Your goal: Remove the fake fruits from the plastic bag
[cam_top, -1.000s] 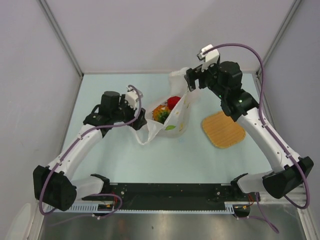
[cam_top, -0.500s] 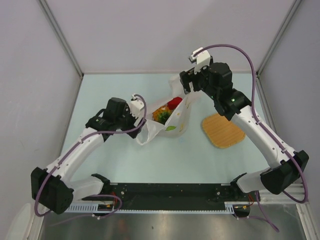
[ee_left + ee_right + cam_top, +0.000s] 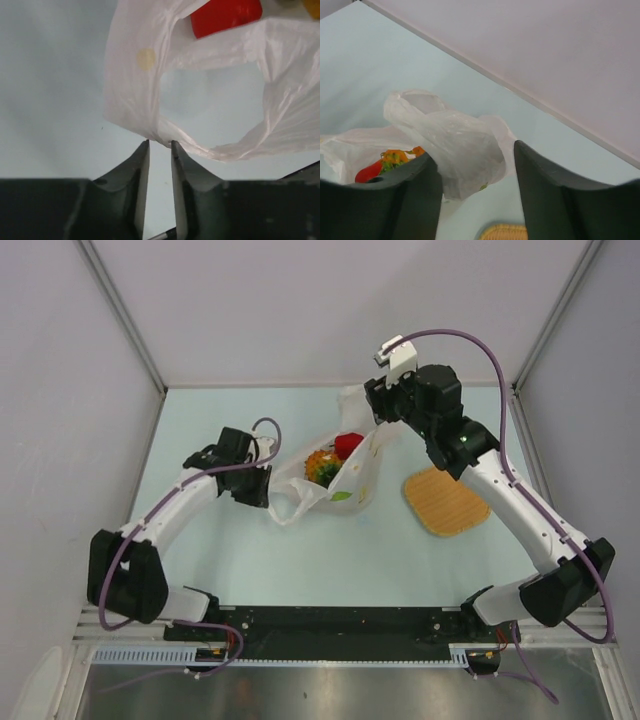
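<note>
The plastic bag [image 3: 352, 478] lies mid-table with its mouth open toward the left. Inside it show a red fruit [image 3: 347, 444] and an orange-and-green pineapple [image 3: 322, 468]; a green leaf is printed on the film. My left gripper [image 3: 268, 484] is at the bag's near-left handle loop. In the left wrist view its jaws [image 3: 160, 144] stand narrowly open, the edge of the loop [image 3: 150, 132] right at their tips. My right gripper [image 3: 378, 406] hovers at the bag's far handle. It is open, with the handle [image 3: 460, 150] between its fingers [image 3: 472, 152].
A flat orange woven tray [image 3: 447, 500] lies right of the bag and shows at the bottom edge of the right wrist view [image 3: 505, 232]. Grey walls close in the back and both sides of the pale table [image 3: 240, 550].
My left arm came down toward the bag's handle loop, and its jaws narrowed a lot. My right gripper shifted left over the far handle and closed partway.
</note>
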Available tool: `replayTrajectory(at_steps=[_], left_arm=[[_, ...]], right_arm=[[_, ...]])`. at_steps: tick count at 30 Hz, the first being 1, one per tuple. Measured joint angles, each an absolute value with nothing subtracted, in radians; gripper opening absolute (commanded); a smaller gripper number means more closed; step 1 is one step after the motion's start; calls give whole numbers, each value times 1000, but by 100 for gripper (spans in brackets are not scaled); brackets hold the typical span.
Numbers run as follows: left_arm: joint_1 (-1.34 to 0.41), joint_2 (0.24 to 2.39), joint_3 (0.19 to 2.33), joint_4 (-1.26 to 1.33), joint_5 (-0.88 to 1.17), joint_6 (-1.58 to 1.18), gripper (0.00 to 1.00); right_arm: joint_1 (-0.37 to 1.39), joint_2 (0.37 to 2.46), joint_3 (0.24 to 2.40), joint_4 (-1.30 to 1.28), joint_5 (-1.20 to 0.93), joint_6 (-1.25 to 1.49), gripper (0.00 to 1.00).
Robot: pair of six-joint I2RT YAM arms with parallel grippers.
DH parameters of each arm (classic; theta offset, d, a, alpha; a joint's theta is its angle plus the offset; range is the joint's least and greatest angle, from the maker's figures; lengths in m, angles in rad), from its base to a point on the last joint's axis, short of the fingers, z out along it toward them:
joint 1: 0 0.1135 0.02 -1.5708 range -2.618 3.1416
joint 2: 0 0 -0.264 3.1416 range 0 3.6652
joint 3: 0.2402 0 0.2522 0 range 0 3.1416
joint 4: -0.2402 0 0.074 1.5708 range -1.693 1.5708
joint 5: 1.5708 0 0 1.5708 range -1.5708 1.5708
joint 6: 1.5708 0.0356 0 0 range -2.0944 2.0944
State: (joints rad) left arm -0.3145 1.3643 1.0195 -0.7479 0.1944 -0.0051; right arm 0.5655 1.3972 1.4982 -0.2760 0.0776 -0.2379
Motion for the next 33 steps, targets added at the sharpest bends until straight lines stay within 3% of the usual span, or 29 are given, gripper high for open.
replayTrajectory(at_steps=[1,5,11,20,21,22,23,25,29,33], left_arm=[[-311,1377,1026,-745,197,-13,0],[-290,1477,1147,-746,224,-11,0],[-211,1527,1381,-720,208,6,0],[-115,1683,1937,-597,182,21,1],[-106,1710,2016,-604,184,9,10],[-101,1720,2057,-600,187,0,43],[-97,1720,2069,-582,190,-12,56],[-95,1671,1996,-555,204,-52,73],[-106,1504,1583,-531,260,-205,85],[-119,1516,1263,-582,355,-308,89]], right_arm=[[566,1401,1499,-274,77,-242,40],[560,1479,1560,-275,68,-253,1],[514,1737,1850,-274,41,-238,0],[491,2212,2549,-269,33,-170,0],[496,2218,2560,-260,34,-160,0],[501,2218,2557,-254,34,-156,0],[509,2209,2540,-232,36,-153,0],[524,2191,2508,-212,37,-149,0],[543,2152,2427,-210,36,-130,0],[535,2133,2363,-214,36,-112,0]])
